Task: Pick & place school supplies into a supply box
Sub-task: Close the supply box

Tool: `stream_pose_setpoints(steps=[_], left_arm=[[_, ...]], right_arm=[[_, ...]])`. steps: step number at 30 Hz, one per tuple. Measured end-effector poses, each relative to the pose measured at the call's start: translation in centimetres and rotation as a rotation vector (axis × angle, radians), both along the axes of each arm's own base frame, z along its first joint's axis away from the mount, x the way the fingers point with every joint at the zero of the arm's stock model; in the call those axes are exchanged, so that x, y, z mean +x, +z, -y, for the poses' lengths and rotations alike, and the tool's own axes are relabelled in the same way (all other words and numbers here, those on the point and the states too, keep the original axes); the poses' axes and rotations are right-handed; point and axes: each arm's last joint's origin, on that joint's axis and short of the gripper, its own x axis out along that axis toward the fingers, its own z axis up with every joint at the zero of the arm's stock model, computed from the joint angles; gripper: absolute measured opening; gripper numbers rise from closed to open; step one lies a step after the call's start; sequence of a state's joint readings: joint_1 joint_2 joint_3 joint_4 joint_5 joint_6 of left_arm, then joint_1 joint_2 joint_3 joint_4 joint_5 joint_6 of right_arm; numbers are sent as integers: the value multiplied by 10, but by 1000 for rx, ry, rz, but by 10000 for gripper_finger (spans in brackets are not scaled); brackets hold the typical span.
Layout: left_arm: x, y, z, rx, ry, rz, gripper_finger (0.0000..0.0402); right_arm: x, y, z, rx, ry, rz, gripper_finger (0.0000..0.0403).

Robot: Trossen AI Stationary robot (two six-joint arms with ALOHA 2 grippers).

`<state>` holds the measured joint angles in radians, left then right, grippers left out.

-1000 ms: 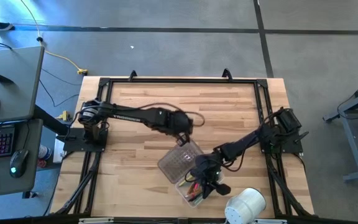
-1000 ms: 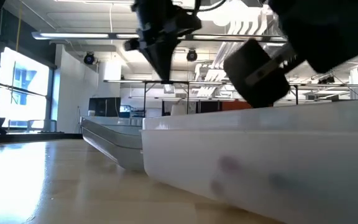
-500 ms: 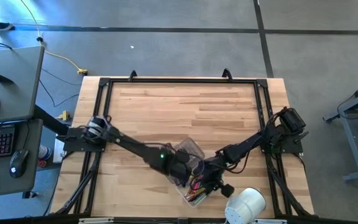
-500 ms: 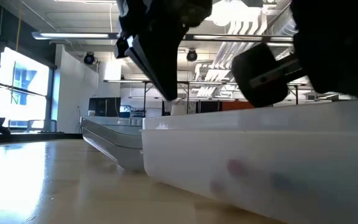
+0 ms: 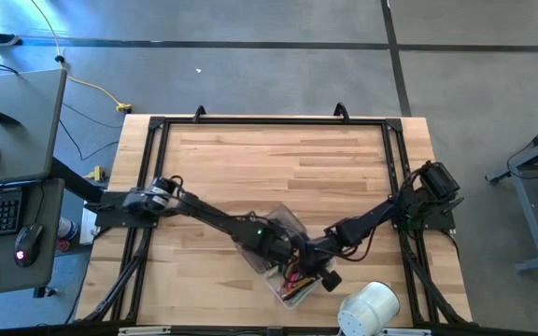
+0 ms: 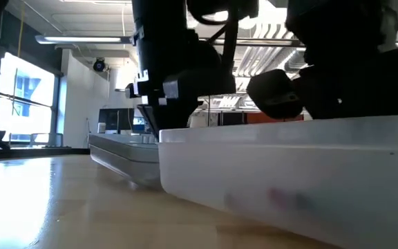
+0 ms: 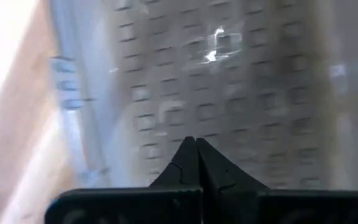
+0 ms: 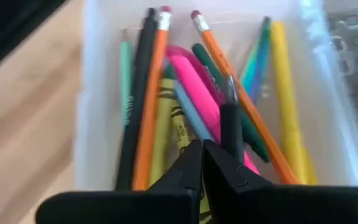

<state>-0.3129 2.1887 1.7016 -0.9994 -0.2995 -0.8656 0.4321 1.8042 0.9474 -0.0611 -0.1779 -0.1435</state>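
The clear supply box (image 5: 292,291) stands near the table's front edge. In it lie the school supplies (image 8: 166,124): several pens and pencils in orange, pink, yellow, green and black. Its greyish ribbed lid (image 7: 229,93) lies open on the table on the box's far side. My left gripper (image 7: 196,143) is shut and points steeply down, close over the lid. My right gripper (image 8: 202,144) is shut and hangs slanting over the pens in the box. In the low view the box's wall (image 6: 289,166) hides both tips. My left gripper points down at the ribbed lid with shut fingers, but I cannot tell whether its tips touch it. My right gripper hangs with shut fingers just over the pens in the box, and I cannot tell whether it touches any of them.
A fat white roll (image 5: 369,308) stands at the front edge, right of the box. A dark frame (image 5: 269,121) runs round the wooden table. Bare wood lies at the far and left parts.
My left gripper has come from beyond the lid toward the table's near edge and down, and now stands close over the lid. My right gripper has stayed over the box and has tipped at its wrist.
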Motion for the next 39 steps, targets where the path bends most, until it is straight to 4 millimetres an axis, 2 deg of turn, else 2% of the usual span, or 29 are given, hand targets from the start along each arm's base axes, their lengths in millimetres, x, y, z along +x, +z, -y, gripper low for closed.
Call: stream_pose_setpoints(steps=[6,14,20,25,26,29,32,36,39], left_arm=[[-5,0,-25,57,55,-105,20],[-18,8,-52,149,113,-258,17],[-30,14,-75,225,192,-404,20],[-31,13,-96,271,223,-427,20],[-33,21,-100,288,227,-420,20],[-39,48,-103,284,239,-341,20],[-39,57,-99,285,235,-274,20],[-49,83,-92,286,225,-190,21],[-50,85,-86,284,211,-179,21]], right_arm=[[5,-1,11,-80,-98,35,0],[14,-2,38,-163,-234,49,0],[18,-2,49,-79,-184,16,0],[27,9,50,-55,-192,103,0],[27,9,52,-77,-200,113,0],[29,6,60,-124,-226,129,0],[32,17,67,-81,-245,172,0],[31,29,77,-40,-242,193,0],[30,41,83,-16,-240,223,0]])
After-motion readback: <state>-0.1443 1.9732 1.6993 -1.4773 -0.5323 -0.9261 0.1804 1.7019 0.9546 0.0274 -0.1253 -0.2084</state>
